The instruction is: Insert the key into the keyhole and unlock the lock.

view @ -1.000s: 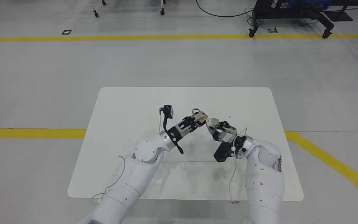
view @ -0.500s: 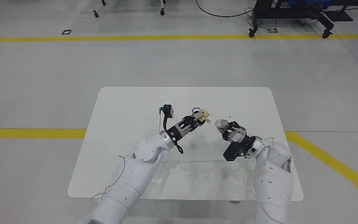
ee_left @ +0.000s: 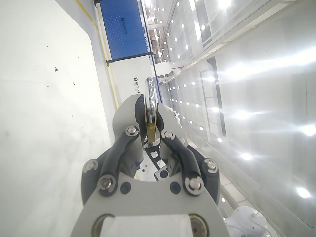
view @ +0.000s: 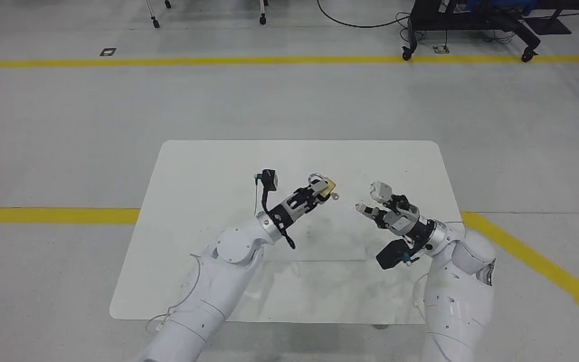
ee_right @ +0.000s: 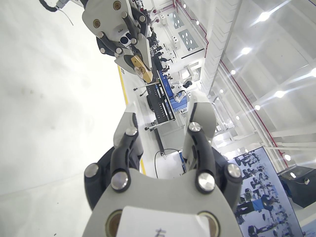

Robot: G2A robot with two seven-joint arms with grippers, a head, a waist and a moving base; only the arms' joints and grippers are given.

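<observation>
Here's the left pincer [view: 318,190] clamped tight on the brass rectangular padlock [view: 327,187], held up above the middle of the white worktop [view: 199,181]. The right pincer [view: 371,199] gapes wide, empty, above the worktop's right half.

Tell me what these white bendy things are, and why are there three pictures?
They are a robot's two arms above a white table. One picture looks down from a camera above the arms. The other two come from cameras on each wrist, showing its claw close up. Claws are called grippers. The left gripper is pinched shut on a brass padlock. The right gripper is open and empty, facing the padlock. I cannot make out a key.
</observation>
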